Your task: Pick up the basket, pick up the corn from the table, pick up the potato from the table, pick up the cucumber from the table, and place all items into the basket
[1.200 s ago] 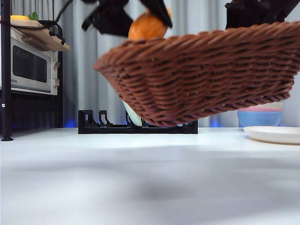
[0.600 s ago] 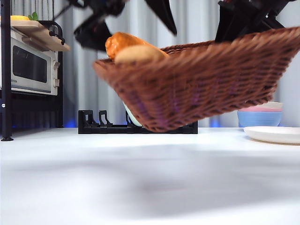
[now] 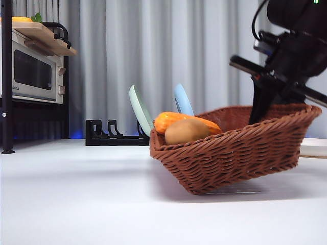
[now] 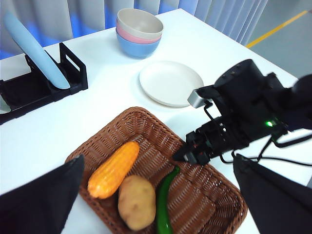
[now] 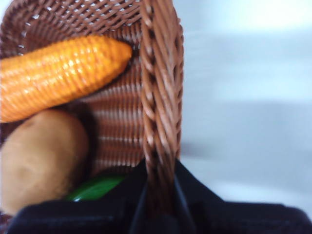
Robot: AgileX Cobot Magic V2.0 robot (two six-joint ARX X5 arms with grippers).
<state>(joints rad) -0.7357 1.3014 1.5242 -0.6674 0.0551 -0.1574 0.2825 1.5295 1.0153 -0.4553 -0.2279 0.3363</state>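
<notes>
The brown wicker basket (image 3: pixel 240 148) sits low on the white table (image 3: pixel 76 204), with the side my right gripper holds tilted up. The orange corn (image 3: pixel 179 120) and tan potato (image 3: pixel 186 131) lie inside it. The left wrist view shows the basket (image 4: pixel 122 122) from above with the corn (image 4: pixel 113 168), the potato (image 4: pixel 136 202) and the green cucumber (image 4: pixel 163 200). My right gripper (image 5: pixel 158 195) is shut on the braided rim (image 5: pixel 158 73); it also shows in the front view (image 3: pixel 259 107) and the left wrist view (image 4: pixel 187 153). My left gripper (image 4: pixel 157 158) hangs open and empty above the basket.
A black dish rack (image 3: pixel 110 133) with a green plate (image 3: pixel 140 109) and a blue plate (image 3: pixel 183 99) stands behind the basket. A microwave (image 3: pixel 30 71) is at the far left. Stacked bowls (image 4: pixel 139 31) and a white plate (image 4: pixel 170 83) lie beyond the basket.
The basket has come down from the air to the table. The left gripper let go of the corn, which now lies in the basket, and rose out of the front view.
</notes>
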